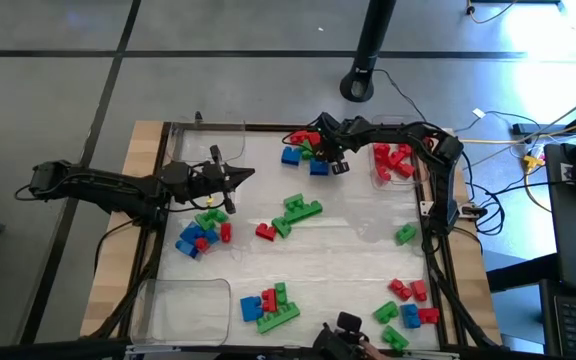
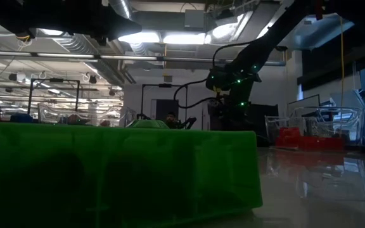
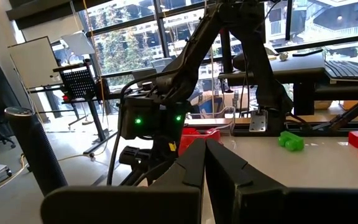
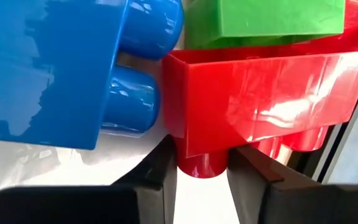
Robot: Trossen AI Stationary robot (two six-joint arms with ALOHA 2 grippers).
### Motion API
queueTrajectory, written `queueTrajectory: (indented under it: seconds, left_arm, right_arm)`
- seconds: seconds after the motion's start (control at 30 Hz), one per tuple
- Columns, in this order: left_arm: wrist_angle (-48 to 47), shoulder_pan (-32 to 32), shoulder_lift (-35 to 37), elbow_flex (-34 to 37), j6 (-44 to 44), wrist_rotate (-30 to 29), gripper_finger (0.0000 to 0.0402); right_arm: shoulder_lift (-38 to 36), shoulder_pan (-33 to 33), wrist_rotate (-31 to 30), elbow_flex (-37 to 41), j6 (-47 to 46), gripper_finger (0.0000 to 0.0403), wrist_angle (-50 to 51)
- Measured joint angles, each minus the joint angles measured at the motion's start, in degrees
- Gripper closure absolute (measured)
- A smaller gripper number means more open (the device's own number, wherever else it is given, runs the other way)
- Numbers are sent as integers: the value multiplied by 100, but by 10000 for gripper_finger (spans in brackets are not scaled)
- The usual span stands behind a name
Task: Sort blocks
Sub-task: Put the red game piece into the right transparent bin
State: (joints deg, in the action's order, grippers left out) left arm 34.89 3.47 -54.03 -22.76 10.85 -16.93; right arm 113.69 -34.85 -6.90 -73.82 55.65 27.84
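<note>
Wooden edging frames the pale, glossy table (image 1: pixel 358 215), which stands on a grey floor; the low view looks past a big green studded plastic block (image 2: pixel 116 171) into a dim workshop with ceiling lights.

Glossy hard-plastic studded blocks in red, green and blue lie in scattered clusters over the table. At the far edge sits a heap with a blue block (image 4: pixel 61 68), a green block (image 4: pixel 266 18) and a red block (image 4: pixel 266 87) packed together.

Stretched across the far side with its wrist bent down, the right arm sets its right hand (image 4: pixel 202 163) at this heap. The two dark fingers sit on either side of a round stud of the red block, touching it.

Reaching in level from the left edge, the left hand (image 1: pixel 240 176) is closed and empty, above a mixed cluster of blocks (image 1: pixel 201 230).
</note>
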Motion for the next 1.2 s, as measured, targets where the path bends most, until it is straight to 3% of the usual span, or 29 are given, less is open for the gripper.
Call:
queueTrajectory:
  seconds: [0.4,0.77,1.2]
  left_arm:
    - [-2,0,-1,1,-3,0,398]
    - [-39,-1,-1,2,-38,2,398]
    - [-96,-1,-1,0,-78,2,398]
  right_arm:
    - [-731,161,-292,22,-225,289,660]
    - [-2205,451,-755,17,-713,285,1682]
    - [-3646,315,-1069,31,-1454,284,2862]
